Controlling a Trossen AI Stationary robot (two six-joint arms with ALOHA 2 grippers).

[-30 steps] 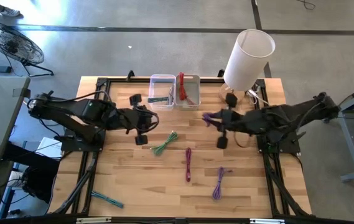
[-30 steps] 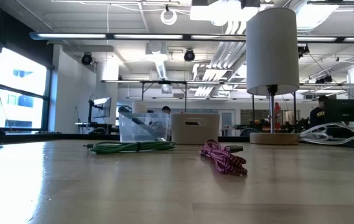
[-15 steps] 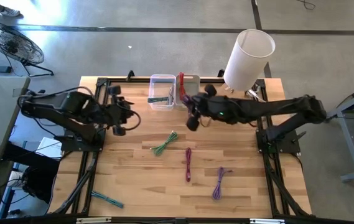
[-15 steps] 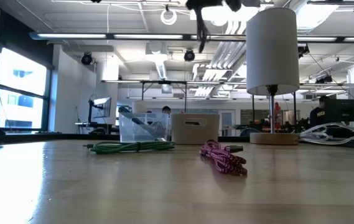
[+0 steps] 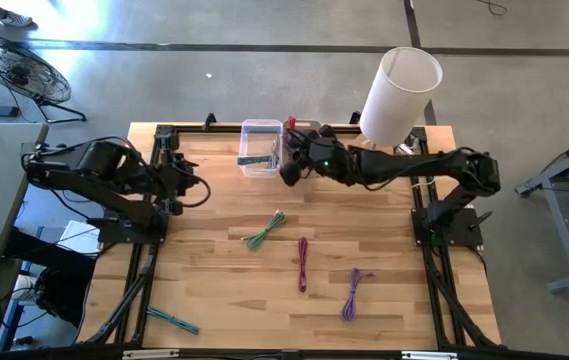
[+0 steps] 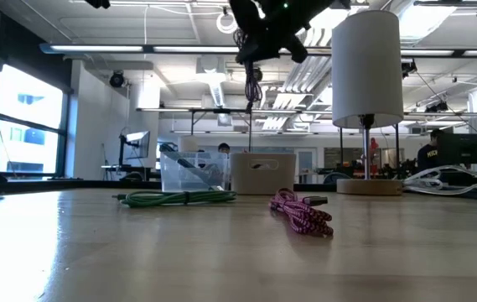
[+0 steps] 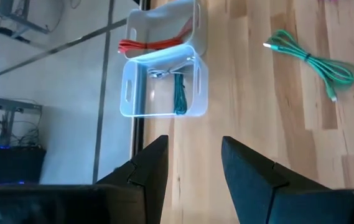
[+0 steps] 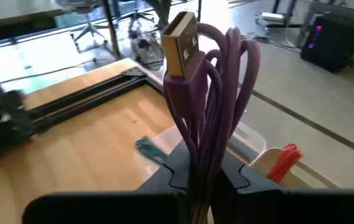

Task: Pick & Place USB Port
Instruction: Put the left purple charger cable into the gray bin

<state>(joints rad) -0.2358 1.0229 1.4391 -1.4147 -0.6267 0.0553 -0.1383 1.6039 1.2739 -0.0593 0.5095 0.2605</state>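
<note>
Two grippers in view. Right gripper clamped tight on coiled purple USB cable with gold plug, upper centre of high view, just beside clear plastic bin and white bin holding red cable. Left gripper parted, holding nothing, left of bins at upper left of table. Green cable, magenta cable and second purple cable lie on wooden table, centre to lower right. White lamp upper right.

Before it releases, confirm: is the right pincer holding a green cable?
No. The right pincer is clamped on a bundled purple USB cable, its gold plug sticking up.
</note>
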